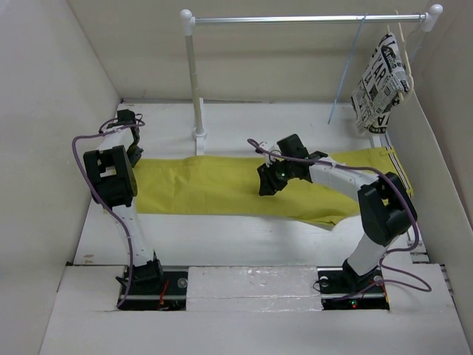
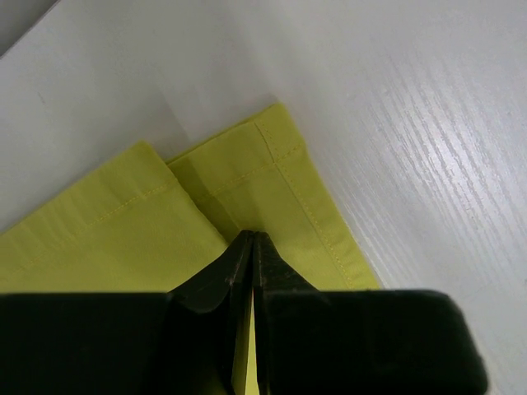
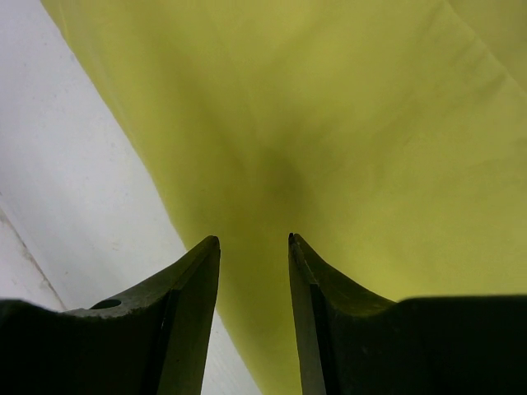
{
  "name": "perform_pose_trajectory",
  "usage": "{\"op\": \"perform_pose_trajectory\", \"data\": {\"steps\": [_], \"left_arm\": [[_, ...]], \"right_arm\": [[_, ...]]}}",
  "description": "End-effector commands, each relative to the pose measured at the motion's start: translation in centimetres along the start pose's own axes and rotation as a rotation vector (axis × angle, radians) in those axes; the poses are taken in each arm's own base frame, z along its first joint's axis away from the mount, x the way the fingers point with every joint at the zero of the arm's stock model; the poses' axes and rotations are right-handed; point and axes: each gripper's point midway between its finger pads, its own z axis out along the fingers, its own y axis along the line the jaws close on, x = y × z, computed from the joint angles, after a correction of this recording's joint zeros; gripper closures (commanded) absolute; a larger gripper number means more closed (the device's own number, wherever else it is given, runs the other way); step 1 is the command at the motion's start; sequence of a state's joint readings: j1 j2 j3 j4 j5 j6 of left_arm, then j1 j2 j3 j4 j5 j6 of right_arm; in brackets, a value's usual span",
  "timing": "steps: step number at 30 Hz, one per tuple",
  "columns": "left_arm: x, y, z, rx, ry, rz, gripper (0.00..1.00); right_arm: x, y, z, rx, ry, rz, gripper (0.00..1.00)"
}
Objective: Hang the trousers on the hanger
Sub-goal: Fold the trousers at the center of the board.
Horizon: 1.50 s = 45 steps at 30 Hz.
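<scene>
Yellow trousers [image 1: 222, 188] lie flat across the surface's middle, leg ends toward its left edge, where the left hand [image 2: 251, 240] is shut over the cloth, holding nothing. Over mid-cloth the right hand [image 3: 254, 243] hovers spread. Nothing is gripped; next it probably needs a hold, then a lift toward the hanger [image 1: 346, 70] on the far rail.

Yellow trousers [image 1: 244, 185]: one pair.
Hangers: two; one light-blue hanger [image 1: 346, 70], one pale wooden hanger [image 1: 404, 44].
Newspaper-print cloth [image 1: 380, 85]: one.
Clothes rail [image 1: 310, 18]: one, with two upright posts [image 1: 194, 81] and two white end knobs.
Robot arms: two; left arm [image 1: 111, 174], right arm [image 1: 380, 207].
Grippers: two; left gripper [image 2: 253, 247], right gripper [image 3: 254, 247], two fingers each.
Purple cables: two, one per arm.
Bench [image 1: 244, 240]: one.
</scene>
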State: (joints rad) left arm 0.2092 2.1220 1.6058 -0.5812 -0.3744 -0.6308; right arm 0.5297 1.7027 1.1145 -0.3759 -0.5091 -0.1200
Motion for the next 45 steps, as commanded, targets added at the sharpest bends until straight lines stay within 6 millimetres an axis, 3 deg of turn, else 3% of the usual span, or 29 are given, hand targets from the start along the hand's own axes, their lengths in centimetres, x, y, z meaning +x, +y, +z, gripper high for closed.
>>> {"op": "perform_pose_trajectory", "data": {"steps": [1,5,7,8,10,11,16,23,32,34,37,45], "left_arm": [[-2.6,0.7,-3.7,0.013,-0.067,-0.039,1.0],[-2.5,1.0,-4.7,0.037,-0.069,-0.046,1.0],[-2.1,0.9,-4.4,0.035,-0.054,-0.022,1.0],[-1.3,1.1,-3.2,0.0,-0.023,-0.009,1.0],[-1.1,1.4,-2.7,-0.044,0.0,0.0,0.92],[-0.6,1.6,-1.9,-0.066,0.012,0.01,0.82],[-0.8,0.7,-1.9,-0.02,0.005,0.013,0.78],[-0.2,-0.5,-0.6,-0.012,0.056,0.035,0.79],[-0.3,0.4,-0.8,-0.043,0.046,0.05,0.91],[-0.9,1.5,-1.4,-0.089,0.014,0.031,0.79],[-1.8,1.3,-1.8,-0.076,-0.018,0.051,0.63],[-1.7,-0.6,-1.8,0.018,-0.008,0.018,0.61]], "right_arm": [[-2.1,-0.8,-0.7,0.026,-0.043,-0.035,0.56],[-2.1,-1.7,-0.7,0.032,-0.052,-0.025,0.55],[-2.3,-2.1,-0.7,0.03,-0.058,-0.025,0.56],[-2.5,-2.4,-0.9,0.035,-0.064,-0.021,0.55],[-2.6,-2.5,-1.0,0.035,-0.065,-0.027,0.55],[-2.6,-2.5,-1.0,0.035,-0.065,-0.031,0.56],[-2.0,-2.5,-0.8,0.036,-0.057,-0.028,0.56],[-1.2,-1.8,-0.2,0.01,-0.064,-0.021,0.55],[-0.8,-1.4,0.4,-0.003,-0.075,-0.016,0.55],[-0.9,-1.8,0.3,0.0,-0.079,-0.016,0.55],[-1.4,-2.4,0.0,-0.001,-0.09,-0.02,0.55],[-1.2,-2.5,0.7,-0.027,-0.076,-0.027,0.55]]}}
